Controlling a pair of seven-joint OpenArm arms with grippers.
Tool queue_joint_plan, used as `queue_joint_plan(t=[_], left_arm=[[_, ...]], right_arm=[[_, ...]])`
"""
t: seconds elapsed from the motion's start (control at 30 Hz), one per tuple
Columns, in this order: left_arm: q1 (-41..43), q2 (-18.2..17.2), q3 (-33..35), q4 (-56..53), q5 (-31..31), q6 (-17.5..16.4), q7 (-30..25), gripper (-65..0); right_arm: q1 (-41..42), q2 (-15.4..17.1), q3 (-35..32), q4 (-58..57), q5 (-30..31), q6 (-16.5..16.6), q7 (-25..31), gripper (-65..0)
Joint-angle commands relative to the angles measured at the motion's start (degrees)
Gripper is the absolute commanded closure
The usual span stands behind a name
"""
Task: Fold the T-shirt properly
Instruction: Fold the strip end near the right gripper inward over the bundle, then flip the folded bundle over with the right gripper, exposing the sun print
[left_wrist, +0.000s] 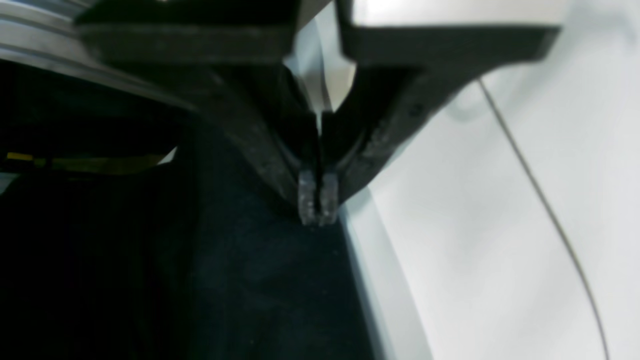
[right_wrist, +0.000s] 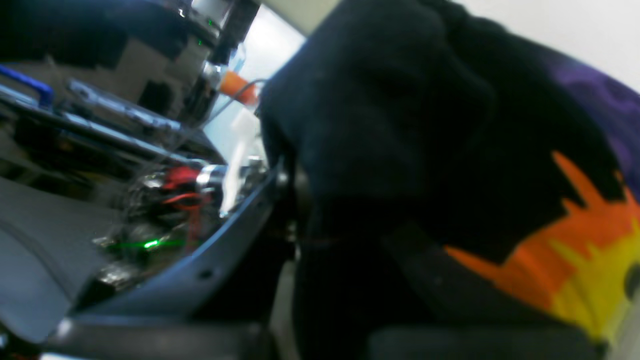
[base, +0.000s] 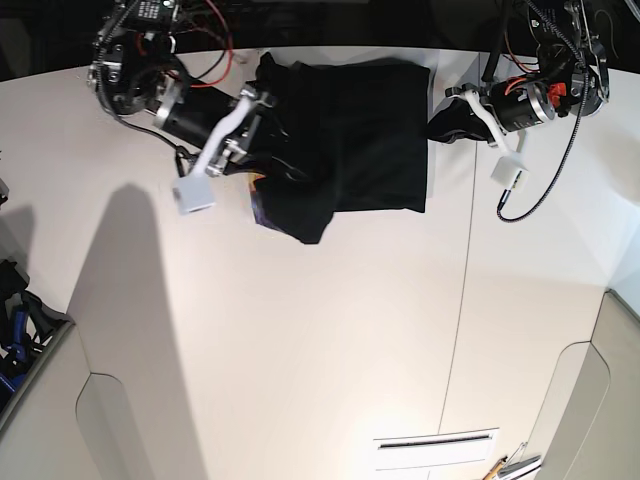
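Observation:
The black T-shirt lies at the far middle of the white table, mostly flat, with its left part bunched and raised. My right gripper is at that raised left part. In the right wrist view the black cloth is pinched between the jaws, and the orange-yellow sun print on purple shows beside it. My left gripper is at the shirt's right edge. In the left wrist view its fingertips are pressed together at the edge of the black cloth; no cloth shows between them.
A black cable loops down from the left arm. Electronics and wires sit behind the right arm. A table seam runs front to back.

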Motion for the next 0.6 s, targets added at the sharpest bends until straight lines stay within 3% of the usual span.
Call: queue_joint_plan(t=[0.0, 0.1, 0.2, 0.4, 0.57], left_arm=[[-0.13, -0.5, -0.2, 0.92, -1.33, -0.49, -0.76, 0.0], [-0.09, -0.48, -0.22, 0.92, -1.36, -0.49, -0.76, 0.0], [-0.09, -0.48, -0.22, 0.92, -1.38, -0.49, -0.79, 0.0], [0.0, -0.48, -0.22, 0.92, -1.4, -0.49, -0.96, 0.0], [0.0, -0.5, -0.22, 0.92, -1.42, -0.49, -1.03, 0.0]], right_arm=[[0.92, -0.2, -2.27, 0.83, -1.42, 0.57, 3.43, 0.0], [3.78, -0.2, -8.61, -0.37, -11.06, 0.13, 7.78, 0.0], [7.02, -0.2, -13.09, -2.54, -16.94, -0.09, 10.16, 0.0], [12.13, -0.22, -18.12, -11.19, -20.37, -1.31, 10.95, 0.0], [13.57, -0.22, -18.58, -16.41, -20.28, -1.31, 10.6, 0.0]])
